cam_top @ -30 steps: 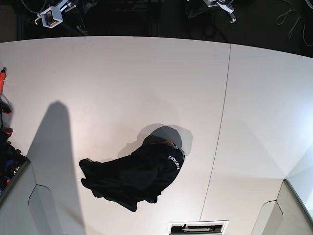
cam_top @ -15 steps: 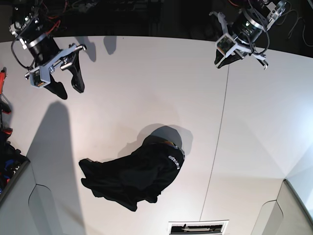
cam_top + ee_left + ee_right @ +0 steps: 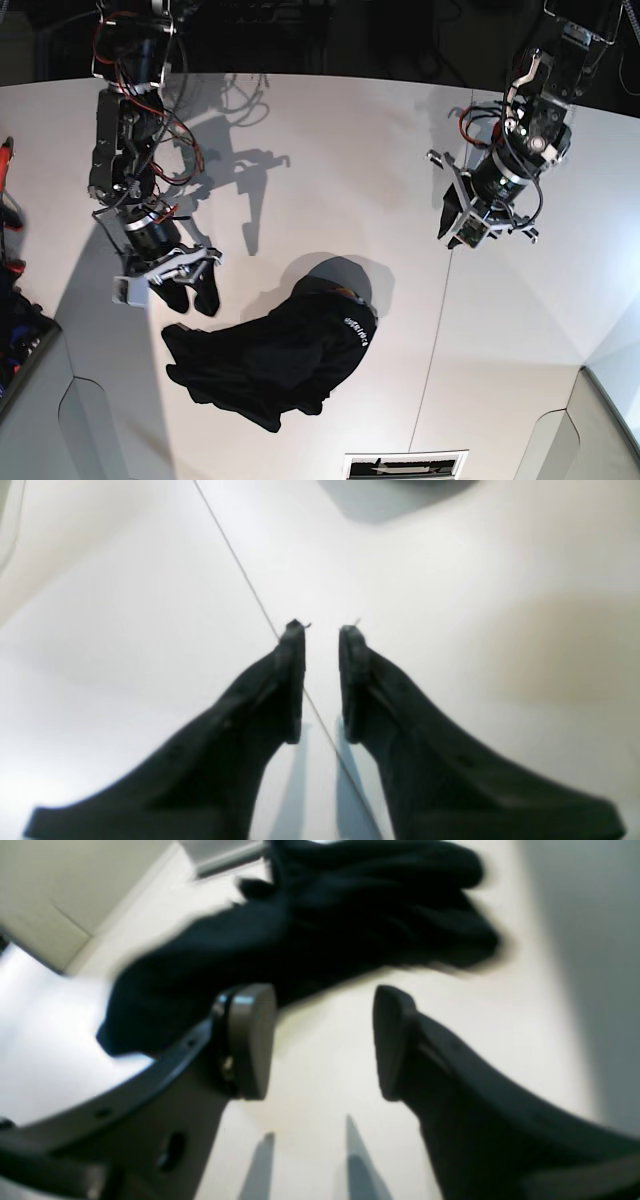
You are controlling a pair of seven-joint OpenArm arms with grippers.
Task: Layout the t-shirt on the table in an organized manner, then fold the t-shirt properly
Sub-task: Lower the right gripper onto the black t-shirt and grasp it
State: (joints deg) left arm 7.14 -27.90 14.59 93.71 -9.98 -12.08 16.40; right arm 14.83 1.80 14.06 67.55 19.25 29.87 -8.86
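Observation:
The black t-shirt (image 3: 275,360) lies crumpled in a heap on the white table (image 3: 320,150), its white lettering (image 3: 356,330) showing near the right end. My right gripper (image 3: 193,303) hangs open just above the heap's left end, touching nothing. In the right wrist view the t-shirt (image 3: 325,915) lies blurred ahead of the right gripper (image 3: 325,1040), with bare table between the fingers. My left gripper (image 3: 455,235) hovers over the table's seam (image 3: 455,300), well right of the cloth. Its fingers (image 3: 295,680) stand a narrow gap apart around the left gripper (image 3: 322,630), holding nothing.
Grey angled panels sit at the near corners (image 3: 90,420) (image 3: 600,430). A small slotted plate (image 3: 405,465) lies at the front edge. Red and dark tools (image 3: 8,200) crowd the left edge. Beyond the far edge is dark clutter with cables.
Both arms have swung down from the far edge over the table. The right gripper has come close to the shirt's left end with its jaws spread. The left gripper's jaws have parted slightly.

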